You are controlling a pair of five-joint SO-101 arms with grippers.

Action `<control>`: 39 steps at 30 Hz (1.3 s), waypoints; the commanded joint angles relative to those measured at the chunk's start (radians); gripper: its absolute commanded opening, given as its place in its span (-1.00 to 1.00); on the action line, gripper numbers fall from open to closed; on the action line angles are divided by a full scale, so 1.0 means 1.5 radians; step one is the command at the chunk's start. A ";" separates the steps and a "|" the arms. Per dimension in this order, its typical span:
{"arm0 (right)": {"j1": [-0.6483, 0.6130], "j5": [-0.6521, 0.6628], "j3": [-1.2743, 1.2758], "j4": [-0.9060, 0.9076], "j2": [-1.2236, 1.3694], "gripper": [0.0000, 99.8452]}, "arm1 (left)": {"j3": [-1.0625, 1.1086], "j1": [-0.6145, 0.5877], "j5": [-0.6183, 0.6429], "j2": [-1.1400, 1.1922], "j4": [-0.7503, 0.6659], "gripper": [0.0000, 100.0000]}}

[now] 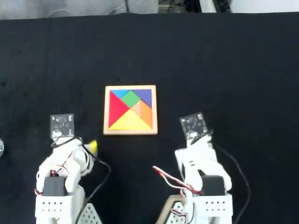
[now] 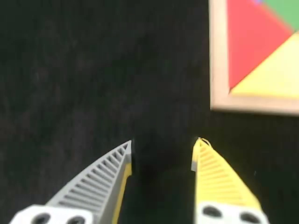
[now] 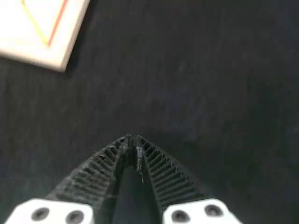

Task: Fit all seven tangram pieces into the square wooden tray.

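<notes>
The square wooden tray (image 1: 107, 111) lies mid-table with coloured tangram pieces (image 1: 130, 110) filling it: red, yellow, green, blue, orange and purple shapes lying flat inside the rim. In the left wrist view one corner of the tray (image 2: 217, 84) shows with the red piece (image 2: 252, 42) and yellow piece (image 2: 275, 70). My left gripper (image 2: 162, 148) stands open over bare black cloth, apart from the tray's near left corner, nothing between its fingers. My right gripper (image 3: 132, 141) is shut on nothing, over the cloth off the tray's near right corner (image 3: 56, 51).
Black cloth (image 1: 224, 70) covers the table. Both arm bases (image 1: 60, 196) (image 1: 205, 196) sit at the near edge, with cables beside them. A pale wall edge runs along the far side.
</notes>
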 commanded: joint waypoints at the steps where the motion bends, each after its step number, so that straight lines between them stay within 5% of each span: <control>1: -0.001 0.001 0.001 0.018 -0.040 -0.97 | 0.014 0.003 0.006 -0.001 0.025 -0.57; 15: 0.056 -0.008 0.001 -0.052 -0.040 -0.97 | 0.014 0.008 -0.056 -0.002 0.030 -0.58; 26: 0.060 -0.173 0.001 -0.050 -0.040 -0.98 | 0.014 0.003 -0.064 -0.004 0.030 -0.58; 39: 0.055 -0.169 0.001 0.016 -0.041 -0.97 | 0.014 0.005 -0.063 -0.006 0.030 -0.57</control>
